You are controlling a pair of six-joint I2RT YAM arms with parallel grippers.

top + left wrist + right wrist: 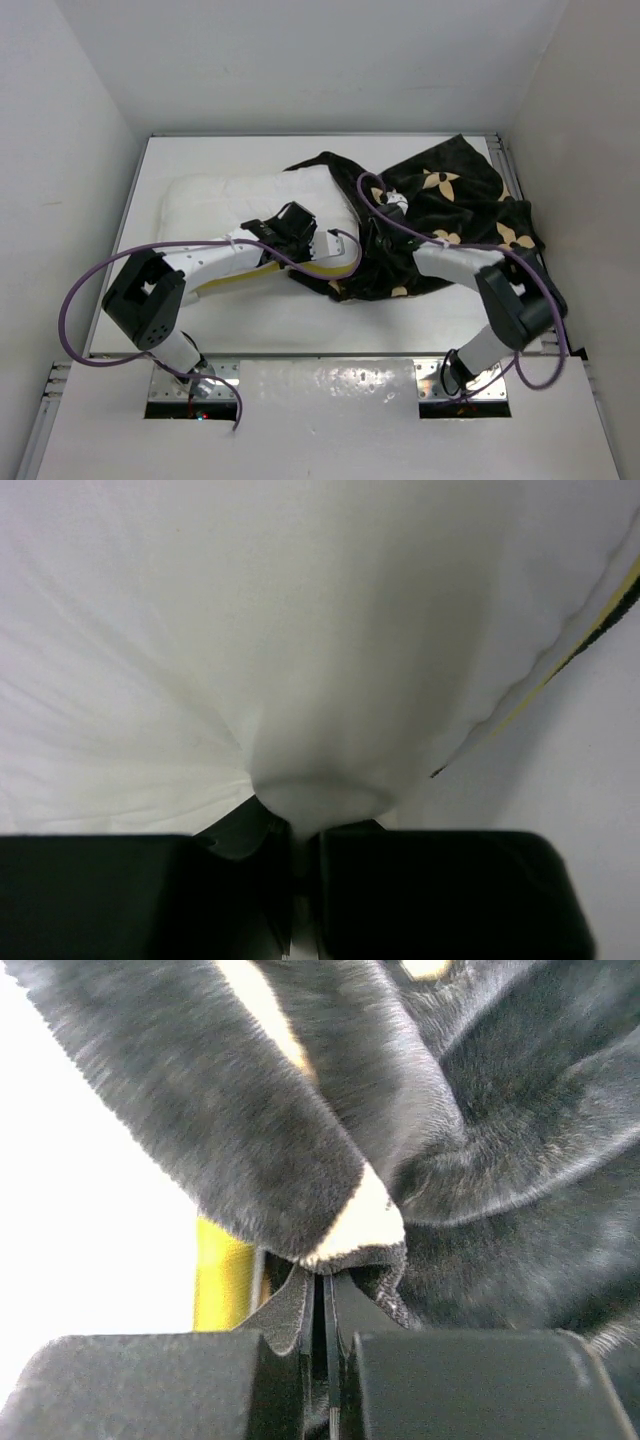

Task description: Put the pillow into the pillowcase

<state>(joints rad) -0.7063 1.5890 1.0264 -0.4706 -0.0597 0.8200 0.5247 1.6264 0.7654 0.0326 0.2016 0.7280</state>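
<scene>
The white pillow (215,205) lies at the table's left middle, its right end reaching into the black flowered pillowcase (455,215) on the right. A yellow band (330,270) shows along its near edge. My left gripper (296,228) is shut on a pinch of the pillow's white cloth (310,790) near the case opening. My right gripper (385,210) is shut on the pillowcase's edge; in the right wrist view the black plush with a tan patch (362,1222) is pinched between the fingers, with the yellow band (222,1275) beside them.
White table (300,325) with raised walls on the left, the back and the right. Purple cables (90,290) loop over both arms. The metal mounting plate (330,385) is at the near edge.
</scene>
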